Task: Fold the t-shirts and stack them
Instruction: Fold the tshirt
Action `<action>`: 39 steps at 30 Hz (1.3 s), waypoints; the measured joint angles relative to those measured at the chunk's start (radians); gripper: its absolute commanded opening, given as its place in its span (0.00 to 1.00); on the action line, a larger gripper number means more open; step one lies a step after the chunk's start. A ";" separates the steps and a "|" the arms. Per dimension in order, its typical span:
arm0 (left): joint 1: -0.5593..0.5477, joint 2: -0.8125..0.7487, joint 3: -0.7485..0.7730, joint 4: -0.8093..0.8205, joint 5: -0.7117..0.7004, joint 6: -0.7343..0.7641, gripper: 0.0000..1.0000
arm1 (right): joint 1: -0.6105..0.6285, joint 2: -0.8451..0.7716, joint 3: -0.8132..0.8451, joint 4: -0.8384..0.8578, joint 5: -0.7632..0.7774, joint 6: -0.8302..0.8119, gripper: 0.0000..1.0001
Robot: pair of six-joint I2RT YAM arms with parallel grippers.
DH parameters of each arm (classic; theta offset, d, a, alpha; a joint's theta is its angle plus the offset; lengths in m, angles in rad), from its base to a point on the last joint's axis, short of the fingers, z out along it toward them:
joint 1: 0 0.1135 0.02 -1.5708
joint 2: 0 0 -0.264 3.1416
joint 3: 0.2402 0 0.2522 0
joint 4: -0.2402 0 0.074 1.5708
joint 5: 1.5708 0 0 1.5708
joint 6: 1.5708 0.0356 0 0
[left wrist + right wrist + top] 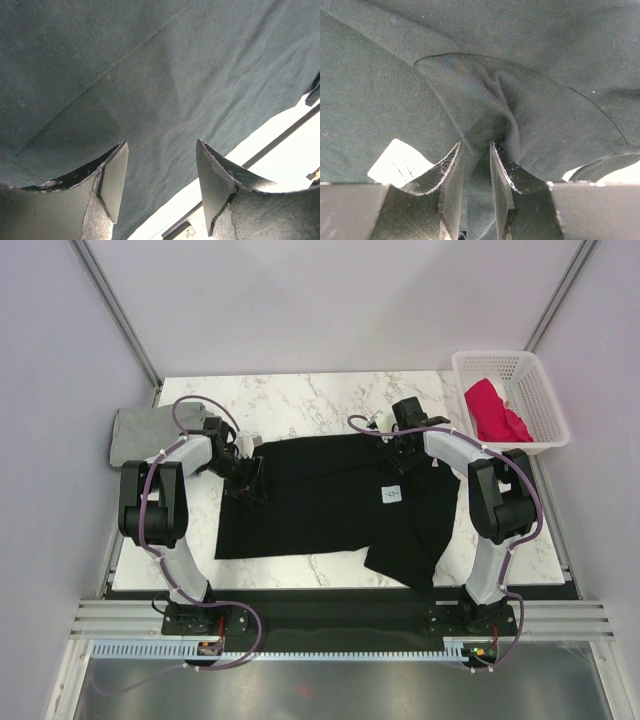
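Note:
A large black t-shirt (320,505) lies spread on the marble table (300,395), its small white neck label (393,494) facing up. My left gripper (250,480) is open over the shirt's left edge, and black cloth (150,75) fills its view beyond the empty fingers (115,180). My right gripper (405,455) is partly open over a ridge of the black shirt (480,115) near the label (400,162). A grey t-shirt (140,432) lies folded at the back left. A crimson-pink t-shirt (493,410) lies in the basket. No blue shirt is in view.
The white lattice basket (545,390) stands at the back right, partly off the table's corner. Lilac walls close in on both sides and the back. The table's front edge (300,585) runs just before the arm bases.

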 measured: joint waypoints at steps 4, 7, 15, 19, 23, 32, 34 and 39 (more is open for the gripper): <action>0.000 0.000 0.000 0.003 0.000 0.000 0.64 | 0.000 0.000 0.000 0.000 -0.001 0.001 0.35; 0.000 0.000 0.000 0.003 0.000 -0.001 0.64 | 0.000 0.000 0.000 0.000 0.000 0.000 0.35; 0.000 0.000 0.000 0.004 0.000 -0.003 0.64 | 0.000 0.019 -0.002 0.000 0.006 -0.009 0.35; 0.000 0.000 0.000 0.005 0.000 -0.003 0.64 | 0.000 0.040 -0.008 -0.002 0.010 -0.016 0.36; 0.000 0.000 0.000 0.006 0.000 -0.003 0.64 | 0.000 0.047 -0.008 -0.001 0.010 -0.020 0.33; 0.000 0.000 0.000 0.007 0.000 -0.008 0.64 | 0.000 0.047 -0.008 0.000 0.010 -0.023 0.03; 0.000 0.000 0.000 0.007 0.000 -0.010 0.63 | 0.000 0.047 -0.008 0.000 0.011 -0.023 0.01; 0.000 0.000 0.000 0.007 0.001 -0.010 0.63 | 0.000 0.047 0.003 -0.018 0.010 -0.021 0.00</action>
